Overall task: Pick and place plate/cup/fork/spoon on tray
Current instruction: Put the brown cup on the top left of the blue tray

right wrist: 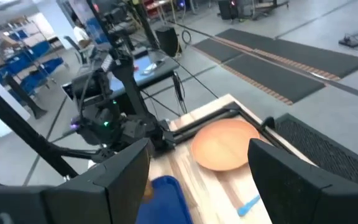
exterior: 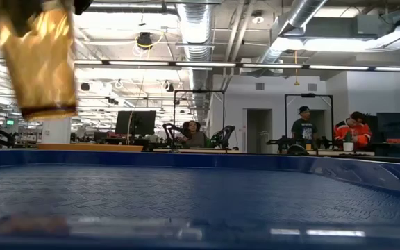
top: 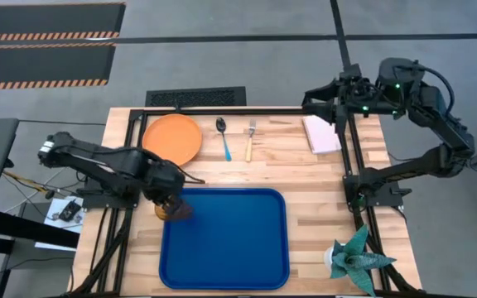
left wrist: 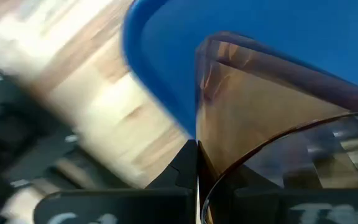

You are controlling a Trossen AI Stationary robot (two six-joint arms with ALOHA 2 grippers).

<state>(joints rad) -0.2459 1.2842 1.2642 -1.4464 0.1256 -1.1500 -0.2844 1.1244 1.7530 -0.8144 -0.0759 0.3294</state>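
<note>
The amber cup [exterior: 40, 59] hangs above the far left corner of the blue tray [top: 230, 248], held by my left gripper [top: 169, 202], which is shut on it. The cup fills the lower right of the left wrist view [left wrist: 260, 118]. The orange plate [top: 172, 138], the blue-handled spoon [top: 223, 137] and the tan-handled fork [top: 250, 141] lie flat on the table beyond the tray's far edge. My right gripper [right wrist: 197, 180] is open and empty, raised over the table's far right part [top: 311, 101]. My left gripper holds the cup at its rim [left wrist: 211, 186], coming from above. One finger [left wrist: 179, 171] lies against the outside of the wall; the other appears to stand inside the cup, seen dimly through the wall. The cup hangs below the fingers, slightly tilted, clear of the tray [exterior: 186, 194].
A pinkish-white block [top: 321, 134] lies at the table's far right. A small green plant [top: 354, 258] stands at the near right corner. Black frame posts rise at the table's sides [top: 350, 157]. People sit and stand in the room behind the table [exterior: 346, 132].
</note>
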